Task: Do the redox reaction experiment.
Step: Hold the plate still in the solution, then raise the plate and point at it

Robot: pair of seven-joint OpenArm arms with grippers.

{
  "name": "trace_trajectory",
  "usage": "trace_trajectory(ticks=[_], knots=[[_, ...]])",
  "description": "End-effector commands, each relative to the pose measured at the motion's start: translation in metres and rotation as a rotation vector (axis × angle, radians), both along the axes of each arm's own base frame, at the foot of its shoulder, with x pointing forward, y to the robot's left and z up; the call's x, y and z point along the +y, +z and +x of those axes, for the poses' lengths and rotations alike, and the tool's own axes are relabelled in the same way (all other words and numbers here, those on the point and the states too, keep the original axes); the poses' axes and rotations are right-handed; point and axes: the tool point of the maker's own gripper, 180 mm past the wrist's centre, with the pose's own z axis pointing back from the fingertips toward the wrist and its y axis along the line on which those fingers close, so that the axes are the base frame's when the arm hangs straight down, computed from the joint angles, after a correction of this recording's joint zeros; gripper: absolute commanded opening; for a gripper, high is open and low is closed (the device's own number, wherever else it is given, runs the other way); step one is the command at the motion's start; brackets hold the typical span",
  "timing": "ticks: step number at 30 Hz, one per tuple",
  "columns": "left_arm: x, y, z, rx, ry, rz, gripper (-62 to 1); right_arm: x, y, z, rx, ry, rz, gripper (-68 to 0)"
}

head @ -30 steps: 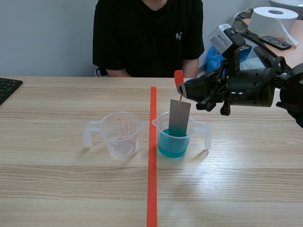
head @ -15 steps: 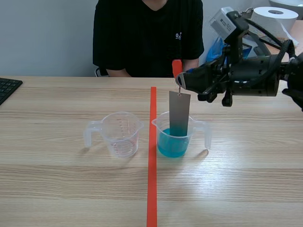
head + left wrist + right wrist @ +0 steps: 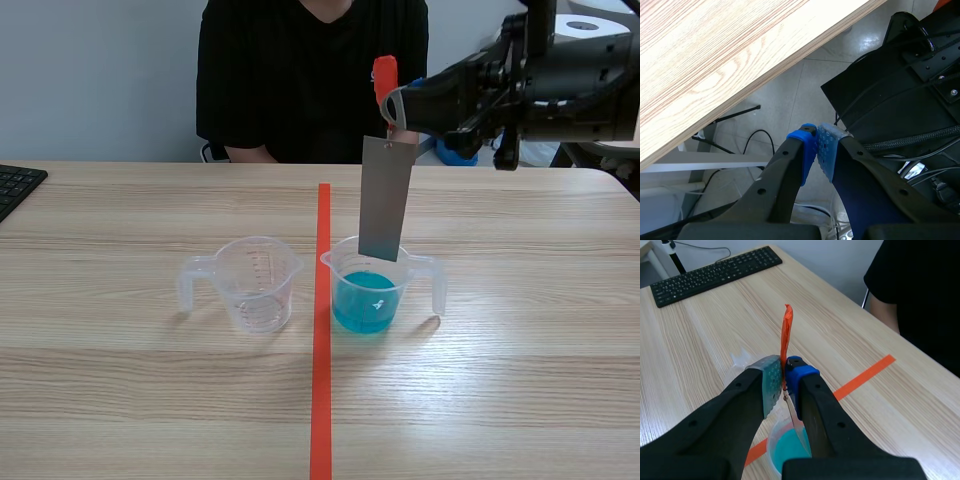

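My right gripper [image 3: 392,103] [image 3: 784,376] is raised over the table and shut on an orange tag [image 3: 384,78] [image 3: 786,337]. From that tag a grey metal strip [image 3: 385,198] hangs, its lower end just above the blue liquid. The cup of blue liquid [image 3: 372,290] [image 3: 788,447] stands right of the red tape line. An empty clear measuring cup [image 3: 256,281] stands left of the line. My left gripper [image 3: 817,151] hangs just past the table's edge, shut on nothing.
A person in a black shirt [image 3: 312,70] sits across the table. A keyboard [image 3: 15,185] [image 3: 715,273] lies at the far left. A paper roll [image 3: 585,35] and clutter sit behind my right arm.
My right gripper has risen and lifted the metal strip out of the blue liquid; the strip now hangs with its lower end at the cup's rim.
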Motion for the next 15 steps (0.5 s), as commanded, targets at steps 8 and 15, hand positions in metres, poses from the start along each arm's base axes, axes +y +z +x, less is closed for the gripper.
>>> trace_trajectory(ticks=[8, 15], knots=[[-0.002, 0.005, 0.005, -0.024, -0.012, -0.012, -56.9, 0.002, 0.038, -0.010, -0.079, 0.043, 0.018, -66.0], [-0.002, 0.005, 0.005, -0.024, -0.012, -0.012, -56.9, 0.005, 0.055, -0.020, -0.109, 0.073, 0.029, -66.0]])
